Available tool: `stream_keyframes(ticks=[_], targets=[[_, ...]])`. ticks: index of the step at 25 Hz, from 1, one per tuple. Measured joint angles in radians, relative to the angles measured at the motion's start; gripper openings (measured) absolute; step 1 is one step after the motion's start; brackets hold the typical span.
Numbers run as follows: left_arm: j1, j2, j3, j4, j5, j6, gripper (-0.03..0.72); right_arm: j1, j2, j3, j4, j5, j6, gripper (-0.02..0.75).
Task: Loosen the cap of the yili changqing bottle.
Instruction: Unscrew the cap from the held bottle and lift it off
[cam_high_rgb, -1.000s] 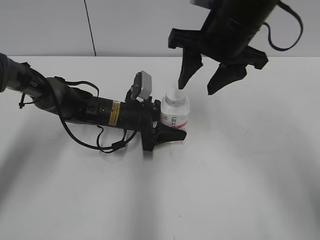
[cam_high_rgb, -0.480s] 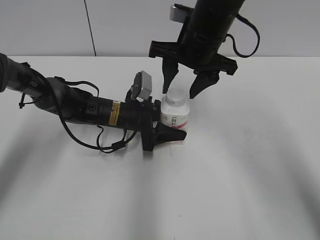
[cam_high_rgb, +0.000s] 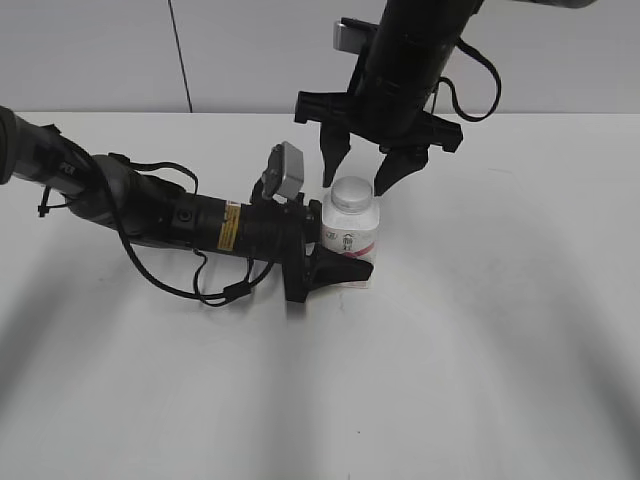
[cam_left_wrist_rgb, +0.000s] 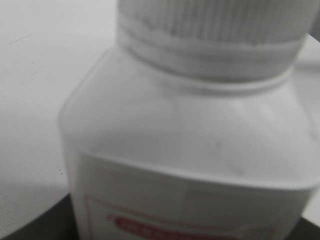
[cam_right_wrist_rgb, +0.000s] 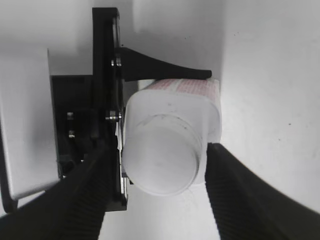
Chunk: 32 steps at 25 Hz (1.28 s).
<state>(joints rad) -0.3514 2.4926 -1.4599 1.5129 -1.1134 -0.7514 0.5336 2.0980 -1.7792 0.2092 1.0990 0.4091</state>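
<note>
— Two claws at work. Left claw lying low on the tabletop, clenched on the bottle and keeping it upright near the middle. Right claw hanging above, spread wide, one finger on each side of the cap, touching neither side as far as can be told.

— Advice for the step?

— Drop a little more, centre over the cap, close on the ribbed side only, clear of the shoulders. Then twist about the neck's own axis, without tilting, with the left grip firm so the bottle cannot spin along.

— Differences between views?

— Left wrist: only the bottle close up, blurred, with the ribs of the cap and the red label edge; no right claw. Right wrist: straight down on the cap, showing fingers open on both sides, and one left finger against the label, which the slanted outside view half hides.
</note>
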Motion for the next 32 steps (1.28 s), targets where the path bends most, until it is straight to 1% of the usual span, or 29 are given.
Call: stream_keyframes(ticks=[7,13,27,32], targets=[[0.000,0.000,0.000,0.000,0.000,0.000,0.425,0.000,0.000,0.000,-0.002,-0.003,0.001,0.473],[0.000,0.000,0.000,0.000,0.000,0.000,0.424,0.000,0.001,0.000,-0.002,0.003,0.001,0.449],[0.000,0.000,0.000,0.000,0.001,0.001,0.424,0.000,0.029,-0.002,0.007,0.030,0.001,0.447],[0.000,0.000,0.000,0.000,0.001,0.003,0.424,0.000,0.029,-0.003,0.004,0.039,0.000,0.402]])
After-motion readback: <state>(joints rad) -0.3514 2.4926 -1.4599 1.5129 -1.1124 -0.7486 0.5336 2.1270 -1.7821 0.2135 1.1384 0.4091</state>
